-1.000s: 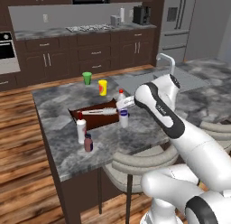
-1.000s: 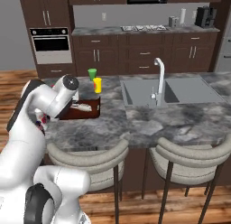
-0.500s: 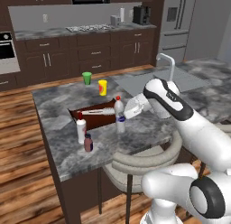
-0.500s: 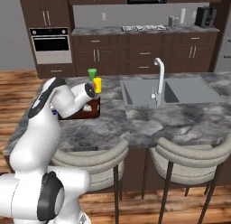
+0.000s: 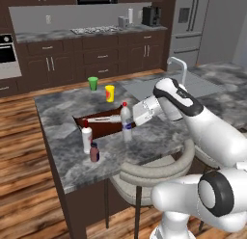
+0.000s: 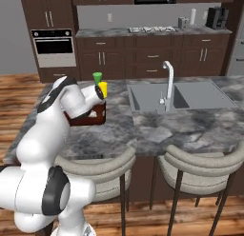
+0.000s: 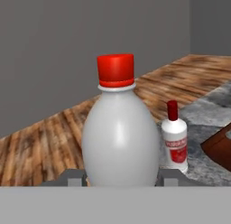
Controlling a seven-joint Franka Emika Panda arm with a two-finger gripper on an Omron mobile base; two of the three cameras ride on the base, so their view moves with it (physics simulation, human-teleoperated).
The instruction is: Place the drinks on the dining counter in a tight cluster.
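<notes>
Grey stone counter (image 5: pixel 60 132) carries all three drinks. The gripper (image 7: pixel 121 178) is clenched around the tall bottle (image 5: pixel 126 121), a finger on each flank of its belly, as the hand view shows. Over the last second the arm has folded its elbow and carried this bottle a little towards the near left, along the front edge of the brown tray (image 5: pixel 101 126). Whether its base touches the stone I cannot tell. The white bottle (image 5: pixel 87 138) and the pink bottle (image 5: pixel 94 152) stand just beside each other at the near left. The tall one is still apart from them, with open stone between. So the cluster is likely two-thirds made, and the gap is closing but not closed. More travel towards the pair seems needed before letting go. Green cup (image 5: pixel 92 83) and yellow cup (image 5: pixel 110 93) sit at the far side, out of the way.
</notes>
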